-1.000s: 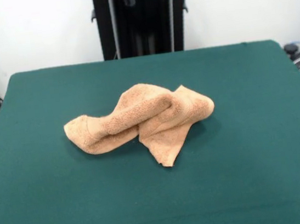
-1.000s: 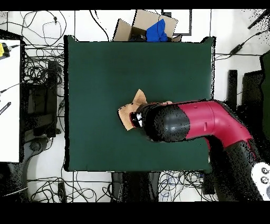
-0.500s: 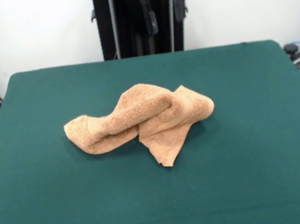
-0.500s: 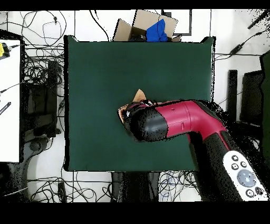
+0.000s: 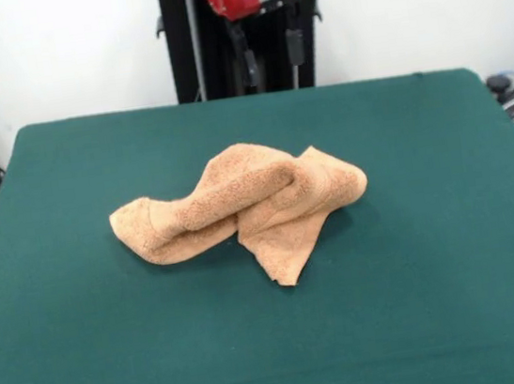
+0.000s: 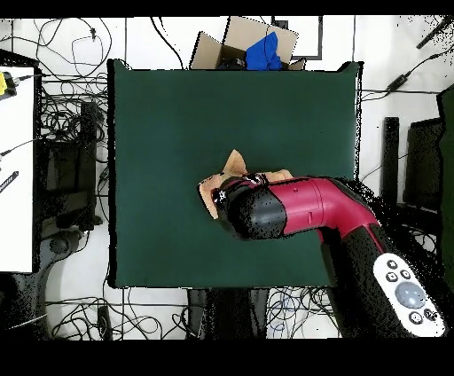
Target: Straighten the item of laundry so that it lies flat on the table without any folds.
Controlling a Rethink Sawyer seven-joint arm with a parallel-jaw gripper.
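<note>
Lying crumpled near the middle of the table point(image 5: 81, 367), well below and in front of the gripper point(image 5: 269, 50): the towel point(image 5: 240, 208), bunched into twisted rolls. One thick roll running across the top, a second lump beside it, a single loose corner pointing away from the gripper toward the table's nearer edge. Nothing flat yet, so by the look of it the straightening is barely begun; every fold left to open.

Up above, hanging high and clear of the cloth, two dark fingers point(image 5: 243, 50) spaced apart under a red housing, nothing between them. No contact with the towel at all.

Seen from overhead, reaching in across the table from the base side, the red arm point(image 6: 310, 208), its dark rounded head covering most of the towel, only a peach corner and edge peeking out past it.
</note>
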